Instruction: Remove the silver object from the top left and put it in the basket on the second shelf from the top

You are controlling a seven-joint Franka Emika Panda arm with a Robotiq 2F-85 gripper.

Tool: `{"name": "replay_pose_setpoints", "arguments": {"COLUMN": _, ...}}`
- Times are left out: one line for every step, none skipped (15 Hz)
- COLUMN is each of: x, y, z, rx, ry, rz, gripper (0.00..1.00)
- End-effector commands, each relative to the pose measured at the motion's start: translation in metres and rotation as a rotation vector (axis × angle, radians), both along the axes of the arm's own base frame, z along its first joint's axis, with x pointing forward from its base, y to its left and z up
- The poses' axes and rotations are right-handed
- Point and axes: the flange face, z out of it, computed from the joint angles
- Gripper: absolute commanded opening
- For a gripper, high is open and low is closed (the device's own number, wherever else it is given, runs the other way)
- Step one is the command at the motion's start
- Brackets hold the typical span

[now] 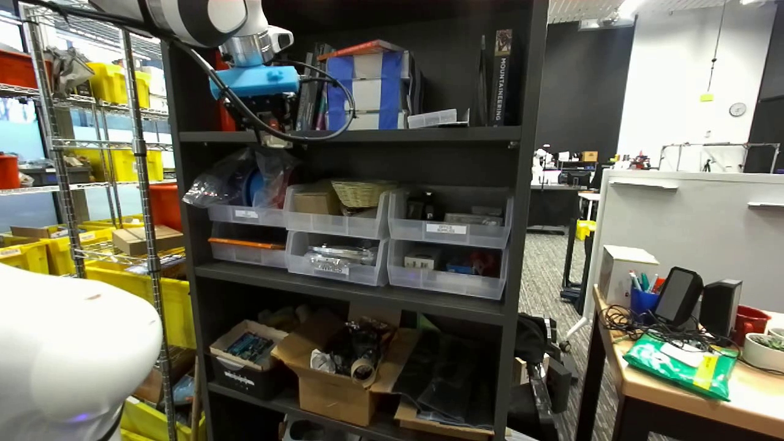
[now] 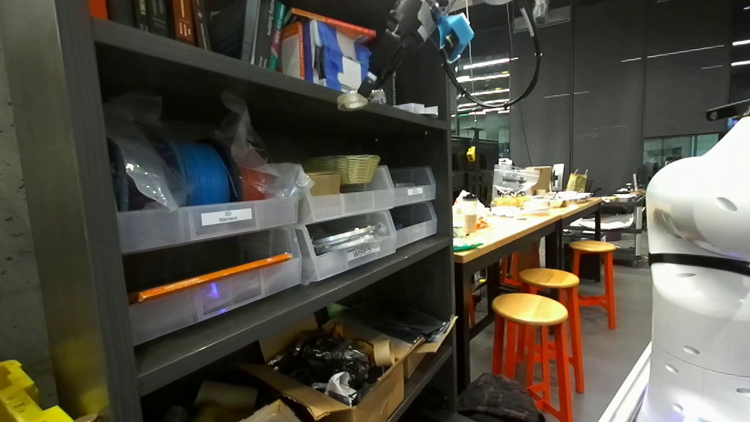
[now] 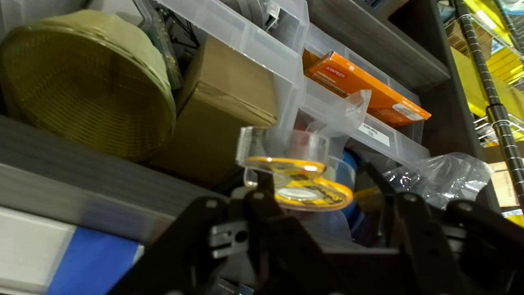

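What fits the task's silver object is a clear, shiny tape dispenser [image 3: 303, 184] with a yellow-orange label. My gripper [image 3: 317, 180] is shut on it, one finger at each end. In both exterior views the dispenser [image 1: 275, 142] [image 2: 353, 101] hangs below the gripper [image 1: 272, 130], by the front edge of the book shelf. The pale woven basket [image 1: 364, 194] sits tilted in an upper middle bin, right of the gripper there. In the wrist view the basket [image 3: 90, 98] lies left of the dispenser, apart from it. The second shelf board [image 1: 349, 294] bears the bins.
A cardboard box [image 3: 221, 98] stands beside the basket. The book shelf's board [image 1: 398, 136] runs above the bins and basket. Plastic-wrapped spools [image 2: 202, 173] fill the upper bin below the gripper. Taped boxes [image 1: 367, 86] and a wire rack [image 1: 138, 147] flank the arm.
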Motion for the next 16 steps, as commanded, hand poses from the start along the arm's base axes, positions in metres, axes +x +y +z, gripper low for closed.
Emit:
{"name": "replay_pose_setpoints", "arguments": {"x": -0.008, "y": -0.016, "z": -0.007, "rx": -0.011, "ry": 0.031, "rz": -0.049, "gripper": 0.27}}
{"name": "replay_pose_setpoints", "arguments": {"x": -0.008, "y": -0.019, "z": -0.010, "rx": -0.012, "ry": 0.036, "rz": -0.059, "gripper": 0.27}}
{"name": "replay_pose_setpoints", "arguments": {"x": -0.007, "y": -0.023, "z": -0.013, "rx": -0.012, "ry": 0.044, "rz": -0.071, "gripper": 0.27}}
{"name": "replay_pose_setpoints", "arguments": {"x": -0.006, "y": -0.026, "z": -0.016, "rx": -0.009, "ry": 0.048, "rz": -0.083, "gripper": 0.27}}
{"name": "replay_pose_setpoints", "arguments": {"x": -0.005, "y": -0.029, "z": -0.019, "rx": -0.004, "ry": 0.051, "rz": -0.094, "gripper": 0.27}}
{"name": "replay_pose_setpoints", "arguments": {"x": -0.004, "y": -0.031, "z": -0.023, "rx": -0.003, "ry": 0.050, "rz": -0.103, "gripper": 0.27}}
{"name": "replay_pose_setpoints", "arguments": {"x": -0.002, "y": -0.033, "z": -0.027, "rx": 0.002, "ry": 0.052, "rz": -0.111, "gripper": 0.27}}
{"name": "replay_pose_setpoints", "arguments": {"x": 0.000, "y": -0.035, "z": -0.032, "rx": 0.008, "ry": 0.049, "rz": -0.119, "gripper": 0.27}}
{"name": "replay_pose_setpoints", "arguments": {"x": 0.002, "y": -0.037, "z": -0.035, "rx": 0.012, "ry": 0.048, "rz": -0.122, "gripper": 0.27}}
{"name": "replay_pose_setpoints", "arguments": {"x": 0.005, "y": -0.037, "z": -0.040, "rx": 0.018, "ry": 0.038, "rz": -0.123, "gripper": 0.27}}
{"name": "replay_pose_setpoints", "arguments": {"x": 0.008, "y": -0.037, "z": -0.043, "rx": 0.019, "ry": 0.018, "rz": -0.123, "gripper": 0.27}}
{"name": "replay_pose_setpoints", "arguments": {"x": 0.010, "y": -0.037, "z": -0.045, "rx": 0.023, "ry": 0.004, "rz": -0.126, "gripper": 0.27}}
{"name": "replay_pose_setpoints", "arguments": {"x": 0.013, "y": -0.036, "z": -0.048, "rx": 0.029, "ry": -0.016, "rz": -0.124, "gripper": 0.27}}
{"name": "replay_pose_setpoints", "arguments": {"x": 0.014, "y": -0.036, "z": -0.050, "rx": 0.030, "ry": -0.039, "rz": -0.126, "gripper": 0.27}}
{"name": "replay_pose_setpoints", "arguments": {"x": 0.017, "y": -0.036, "z": -0.054, "rx": 0.034, "ry": -0.059, "rz": -0.130, "gripper": 0.27}}
{"name": "replay_pose_setpoints", "arguments": {"x": 0.017, "y": -0.035, "z": -0.057, "rx": 0.040, "ry": -0.069, "rz": -0.130, "gripper": 0.27}}
